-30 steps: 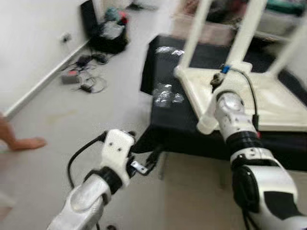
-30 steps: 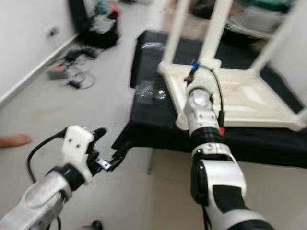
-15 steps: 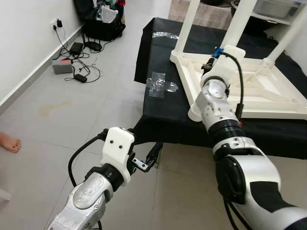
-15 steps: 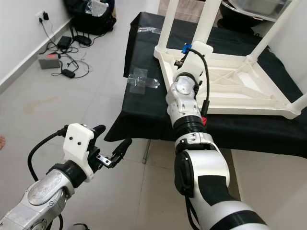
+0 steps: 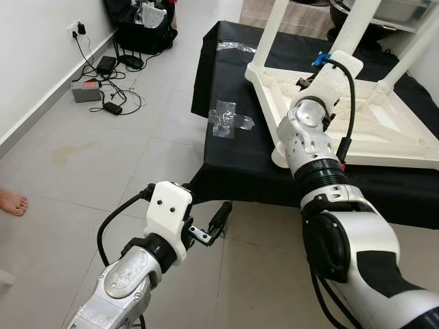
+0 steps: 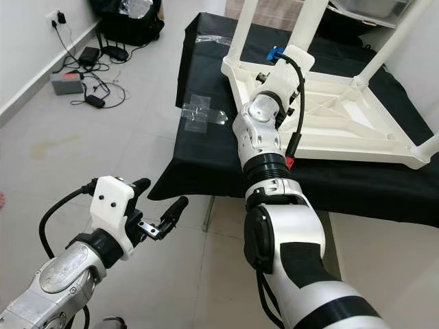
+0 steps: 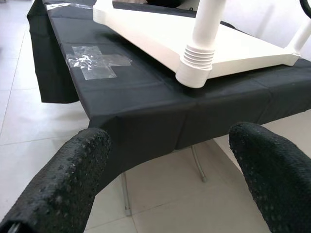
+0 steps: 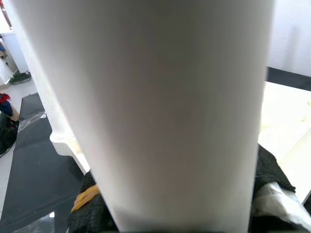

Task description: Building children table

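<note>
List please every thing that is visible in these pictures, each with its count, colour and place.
Children table: one, white, upside down on the black cloth, legs pointing up.
Table leg: one, white, close in front of the right wrist camera.
Black cloth: one, covers the low stand.
Tape: clear, in two places, a cross on the cloth beside the table's corner and a strip farther back.
Cables and boxes: several, dark, on the floor by the wall.
Black bag: one, on the floor.
Person's foot: one, on the floor.
Left claw: open, over the floor before the cloth's edge.
Right arm: silver, reaching onto the table.
</note>
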You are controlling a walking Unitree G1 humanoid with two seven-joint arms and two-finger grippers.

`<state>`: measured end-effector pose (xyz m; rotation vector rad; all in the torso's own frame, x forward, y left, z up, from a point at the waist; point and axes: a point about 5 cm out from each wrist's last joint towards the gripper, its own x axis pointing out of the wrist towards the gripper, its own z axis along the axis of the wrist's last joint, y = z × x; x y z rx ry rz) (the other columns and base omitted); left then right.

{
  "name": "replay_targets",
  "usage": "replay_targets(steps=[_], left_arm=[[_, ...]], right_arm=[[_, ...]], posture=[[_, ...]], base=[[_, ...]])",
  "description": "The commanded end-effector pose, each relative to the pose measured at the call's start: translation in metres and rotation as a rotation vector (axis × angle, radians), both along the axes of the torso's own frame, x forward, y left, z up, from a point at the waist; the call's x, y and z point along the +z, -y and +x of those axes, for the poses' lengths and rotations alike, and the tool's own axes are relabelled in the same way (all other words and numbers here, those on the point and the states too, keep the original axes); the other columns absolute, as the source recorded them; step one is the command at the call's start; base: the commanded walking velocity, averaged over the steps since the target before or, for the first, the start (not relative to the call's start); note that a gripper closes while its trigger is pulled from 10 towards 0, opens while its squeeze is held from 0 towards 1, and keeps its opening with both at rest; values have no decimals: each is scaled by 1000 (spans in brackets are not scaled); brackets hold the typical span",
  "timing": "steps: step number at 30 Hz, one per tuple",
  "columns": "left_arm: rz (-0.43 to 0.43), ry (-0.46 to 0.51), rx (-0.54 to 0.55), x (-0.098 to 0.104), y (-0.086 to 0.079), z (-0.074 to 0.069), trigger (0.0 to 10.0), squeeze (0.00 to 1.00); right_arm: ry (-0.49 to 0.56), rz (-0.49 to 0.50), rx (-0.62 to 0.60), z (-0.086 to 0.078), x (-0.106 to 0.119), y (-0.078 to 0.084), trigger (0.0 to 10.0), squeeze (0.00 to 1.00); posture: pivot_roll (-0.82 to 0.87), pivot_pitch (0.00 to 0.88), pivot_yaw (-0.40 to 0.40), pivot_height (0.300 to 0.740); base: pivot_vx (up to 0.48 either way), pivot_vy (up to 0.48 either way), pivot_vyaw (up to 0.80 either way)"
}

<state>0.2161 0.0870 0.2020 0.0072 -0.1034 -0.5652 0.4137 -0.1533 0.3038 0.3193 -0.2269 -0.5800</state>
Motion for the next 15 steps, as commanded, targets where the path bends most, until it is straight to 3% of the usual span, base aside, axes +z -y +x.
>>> replay_targets(steps=[1, 3, 4, 6, 9, 11, 14, 15], left_arm=[[5, -4, -8, -2, 3, -2, 10000, 0], [7, -2, -4, -3, 2, -1, 10000, 0], [7, -2, -4, -3, 2, -1, 10000, 0], [8, 0, -1, -3, 2, 0, 10000, 0], [8, 1, 1, -2, 2, 0, 10000, 0], [-6, 16, 80, 0, -8, 8, 10000, 0], [-9, 24, 103, 1, -11, 10, 10000, 0], [-4, 29, 121, 1, -14, 14, 10000, 0]], right_arm=[[-6, 283, -17, 0, -12, 11, 10000, 0], [72, 133, 208, 4, -3, -13, 10000, 0], [72, 133, 208, 4, -3, -13, 10000, 0], [80, 44, 377, 5, -6, -35, 10000, 0], [64, 31, 409, 5, -12, -40, 10000, 0], [40, 38, 492, 5, -25, -50, 10000, 0], [37, 46, 514, 5, -28, -53, 10000, 0], [40, 48, 538, 4, -31, -55, 10000, 1000]], posture=[[129, 186, -133, 740], [128, 185, -134, 740], [128, 185, -134, 740], [127, 185, -136, 740], [127, 185, -136, 740], [127, 188, -152, 740], [127, 188, -152, 740], [133, 190, -152, 740]], base=[[0, 0, 0], [0, 0, 0], [0, 0, 0], [0, 0, 0], [0, 0, 0], [0, 0, 0], [0, 0, 0], [0, 0, 0]])
